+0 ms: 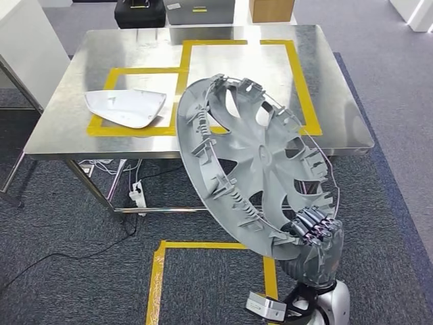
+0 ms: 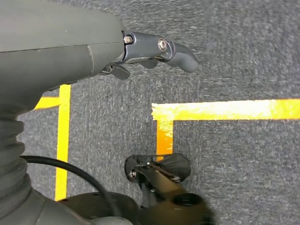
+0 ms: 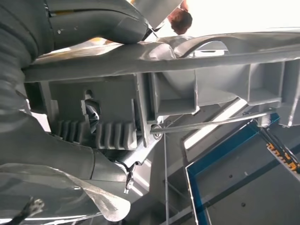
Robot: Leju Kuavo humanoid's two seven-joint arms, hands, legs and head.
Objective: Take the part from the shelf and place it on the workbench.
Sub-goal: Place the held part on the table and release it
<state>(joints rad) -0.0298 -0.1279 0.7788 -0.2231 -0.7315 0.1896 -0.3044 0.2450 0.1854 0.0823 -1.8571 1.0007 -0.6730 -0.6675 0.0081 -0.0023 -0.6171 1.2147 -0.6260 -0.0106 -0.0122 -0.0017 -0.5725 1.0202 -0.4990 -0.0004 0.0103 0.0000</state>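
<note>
My right hand (image 1: pixel 312 233) fingers clamp the lower rim of the grey plastic wheel cover (image 1: pixel 255 159), tilted up-left, its top overlapping the steel workbench (image 1: pixel 331 115) edge ahead. Left hand (image 2: pixel 155 51) hangs loose, holding nothing, over carpet.

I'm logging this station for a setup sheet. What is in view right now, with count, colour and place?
Round grey plastic wheel cover: one, grey, held tilted in front of the table's near edge.
White curved panel part: one, white, on the table inside the left taped box.
Stainless steel workbench table: one, silver, ahead.
Yellow tape outlines: several, yellow, on table and carpet.
Black case: one, black, behind the table.
White power strip: one, under the table.
Right hand: grips the wheel cover's lower rim.
Left hand: holds nothing, over the carpet.
</note>
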